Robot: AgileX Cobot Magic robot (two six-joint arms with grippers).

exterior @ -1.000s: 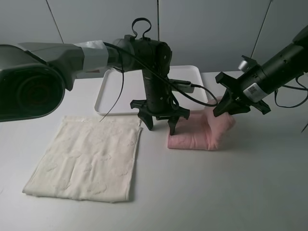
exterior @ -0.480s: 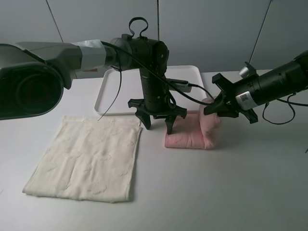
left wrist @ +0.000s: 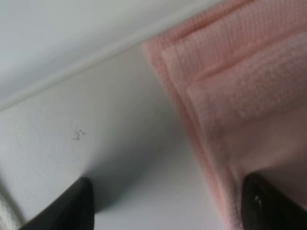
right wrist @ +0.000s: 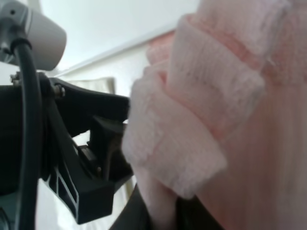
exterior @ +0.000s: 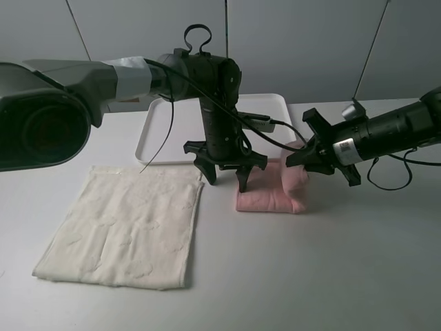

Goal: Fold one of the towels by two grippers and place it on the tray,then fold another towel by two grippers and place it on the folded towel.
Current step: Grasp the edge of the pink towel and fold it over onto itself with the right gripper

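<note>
— Where to look for the pink towel (exterior: pixel 269 196)?
— Mid-desk (exterior: pixel 310 276), just in front of the tray's (exterior: pixel 176 131) near right corner; not on the tray yet; bunched in layers, with the right end raised off the desk.
— Raised by what?
— By the right gripper (exterior: pixel 293 157), pinched tight on that end; left gripper (exterior: pixel 226 176) spread wide, straddling the towel's left edge, gripping nothing.
— Likely to go wrong how?
— Probably by cloth slipping from so small a pinch while being carried over; then a crooked or sprung fold; also by a knock between the two grippers, near each other over a short towel; also, with nothing pinning the left end, by dragging the whole bundle toward the cream towel (exterior: pixel 124 224) at the front left.
— Hard to make out?
— Plenty; impossible to tell whether the left fingers (left wrist: pixel 79 203) touch desk and towel or hover just above; wrist view there blurred, fingers cut off at the frame's edge; right jaws buried in pink folds, so depth of bite unknown; middle of the tray hidden behind the left arm (exterior: pixel 217 117); back left of the desk blocked by a big dark housing (exterior: pixel 41 131) close to the camera.
</note>
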